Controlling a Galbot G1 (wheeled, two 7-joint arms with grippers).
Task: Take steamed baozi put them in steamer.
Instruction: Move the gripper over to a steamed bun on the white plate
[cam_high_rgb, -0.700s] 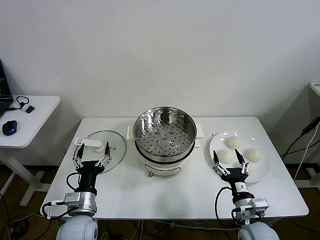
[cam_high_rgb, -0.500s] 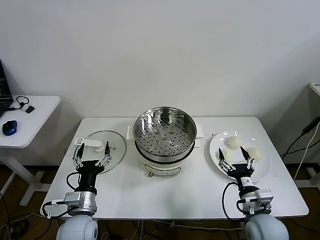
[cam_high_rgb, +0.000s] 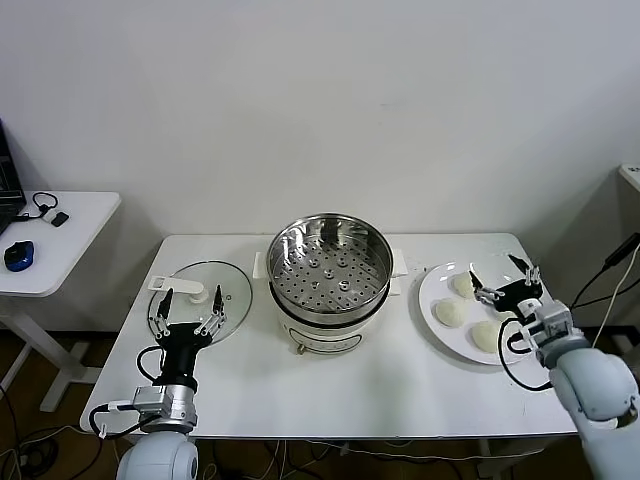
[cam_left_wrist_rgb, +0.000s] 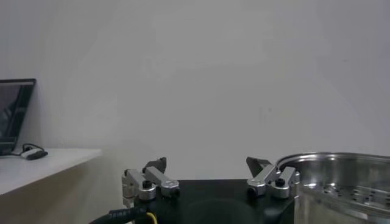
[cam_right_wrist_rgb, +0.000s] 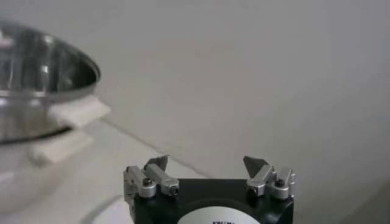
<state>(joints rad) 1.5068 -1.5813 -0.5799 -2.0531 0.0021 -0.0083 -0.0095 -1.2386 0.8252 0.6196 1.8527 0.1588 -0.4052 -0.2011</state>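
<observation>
Right hand (cam_high_rgb: 503, 280) open wide, empty, hovering over the white plate (cam_high_rgb: 432, 293) where the steamed baozi (cam_high_rgb: 450, 314) lie; steamer (cam_high_rgb: 330, 262) empty at table centre. Left hand (cam_high_rgb: 187, 315) open, parked by the glass lid (cam_high_rgb: 235, 283). Risk: a hard pinch could dent the soft bun, or nudge its neighbours

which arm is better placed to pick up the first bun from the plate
The right. Its open end effector hovers over the plate holding the steamed baozi. The left end effector sits by the glass lid, with the steamer between it and the buns.
</observation>
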